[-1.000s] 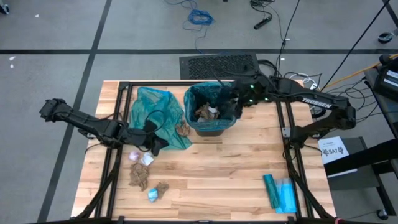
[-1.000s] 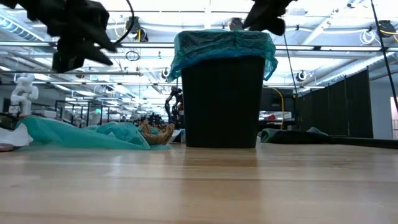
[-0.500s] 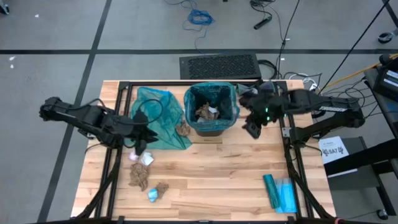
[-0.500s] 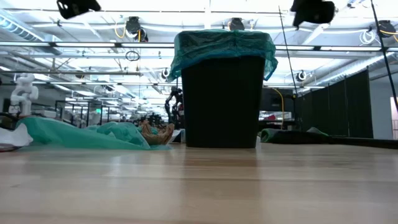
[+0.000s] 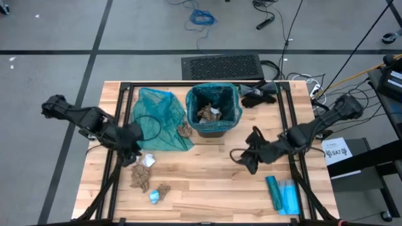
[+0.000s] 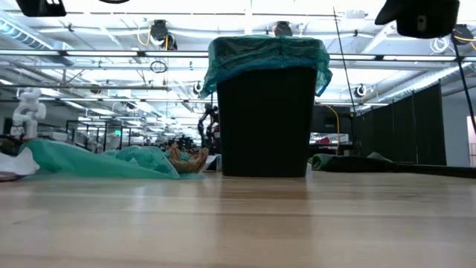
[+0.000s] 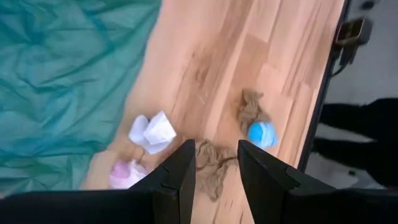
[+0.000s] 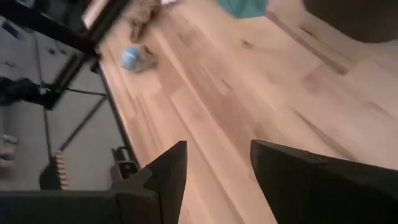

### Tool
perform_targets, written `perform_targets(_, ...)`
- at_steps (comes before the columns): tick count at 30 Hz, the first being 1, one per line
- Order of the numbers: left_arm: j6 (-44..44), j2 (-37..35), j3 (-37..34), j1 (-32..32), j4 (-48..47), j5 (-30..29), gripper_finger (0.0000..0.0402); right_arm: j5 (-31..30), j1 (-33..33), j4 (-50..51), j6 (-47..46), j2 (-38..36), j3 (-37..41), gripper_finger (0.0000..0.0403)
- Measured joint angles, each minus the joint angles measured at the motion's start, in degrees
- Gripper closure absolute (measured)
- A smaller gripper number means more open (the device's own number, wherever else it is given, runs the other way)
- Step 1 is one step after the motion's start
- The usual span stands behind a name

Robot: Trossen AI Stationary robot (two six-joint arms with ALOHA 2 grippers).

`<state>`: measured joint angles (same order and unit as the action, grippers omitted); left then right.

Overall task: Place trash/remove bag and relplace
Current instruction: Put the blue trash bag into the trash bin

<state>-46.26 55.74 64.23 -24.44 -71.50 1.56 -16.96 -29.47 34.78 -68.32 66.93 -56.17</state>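
Observation:
A black bin (image 5: 213, 129) lined with a teal bag (image 5: 233, 108) stands at the far middle of the table, with trash wads (image 5: 209, 113) inside. A loose teal bag (image 5: 156, 119) lies flat to its left, with a brown wad (image 5: 184, 130) at its edge. More trash lies near the left front: white (image 7: 152, 130), pink (image 7: 124, 174), brown (image 5: 139, 179) and blue (image 5: 154, 198) wads. My left gripper (image 5: 130, 156) hangs open above the white and pink wads, touching nothing. My right gripper (image 5: 246, 159) hangs open over bare wood, nearer than the bin and to its right.
A flat teal packet (image 5: 282, 194) lies at the near right. A black cloth (image 5: 259, 95) sits to the right of the bin at the far edge. A black frame (image 5: 119, 125) runs along the table's sides. Bare wood (image 5: 207, 176) spans the near middle.
My right gripper has swung away from above the bin toward the table's near edge, sinking and rolling as it went. My left gripper has risen, drawn back toward the left and near edges, and tipped to point more steeply down. No thing has moved.

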Motion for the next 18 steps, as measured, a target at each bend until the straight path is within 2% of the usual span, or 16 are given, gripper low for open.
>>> perform_targets(7, -2.7, 7.94, 0.0, -5.93, 1.25, 1.7, 0.0284, -1.18, -4.28, -1.64, -4.49, 3.61, 1.67, 0.0234)
perform_targets(11, -3.0, 12.96, -0.02, -10.25, 7.26, 1.38, 0.0284, -1.16, -5.22, -1.62, -4.05, 5.45, 1.67, 0.0234)
perform_targets(14, -5.05, 17.09, -0.02, -13.07, 13.52, -1.58, 0.0284, -1.05, -5.52, -1.6, -2.27, 6.3, 1.67, 0.0234)
perform_targets(18, -14.1, 22.75, -0.04, -16.13, 16.82, -6.0, 0.0284, -0.96, -5.53, -1.61, -0.29, 6.59, 1.67, 0.0234)
